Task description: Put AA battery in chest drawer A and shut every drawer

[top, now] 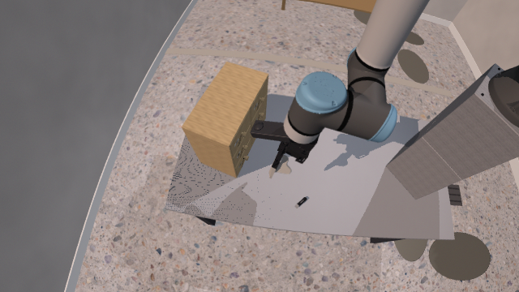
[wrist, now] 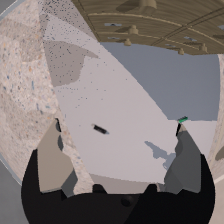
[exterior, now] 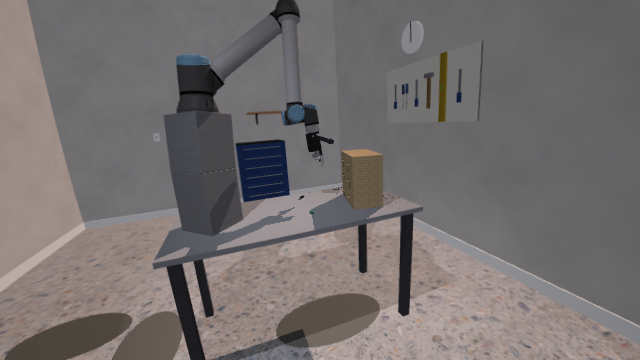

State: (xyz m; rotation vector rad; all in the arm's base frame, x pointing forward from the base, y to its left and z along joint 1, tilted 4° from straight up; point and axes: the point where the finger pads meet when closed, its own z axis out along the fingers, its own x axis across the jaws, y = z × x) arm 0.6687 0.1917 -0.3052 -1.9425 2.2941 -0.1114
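A small dark object with paler ends (top: pixel 302 202) (exterior: pixel 301 197) (wrist: pixel 100 129) lies on the table; it could be the AA battery, but its markings are too small to read. A small green object (exterior: pixel 311 212) (wrist: pixel 182 119) lies nearer the chest's other side; its kind is unclear. The wooden chest (top: pixel 225 101) (exterior: pixel 367 180) (wrist: pixel 165 21) stands upright at the table's end. Its drawers look shut, and their letters are not readable. My gripper (top: pixel 286 166) (exterior: pixel 319 159) (wrist: pixel 119 122) is open and empty, high above the table in front of the drawer fronts.
The table (top: pixel 336 203) (exterior: pixel 270 215) carries the grey pedestal (top: pixel 450 146) (exterior: pixel 200 172) at the end opposite the chest. Knobs (wrist: pixel 147 6) stick out from the drawer fronts. A blue cabinet (exterior: pixel 263 171) stands beyond the table. My arm hides part of the table in the top view.
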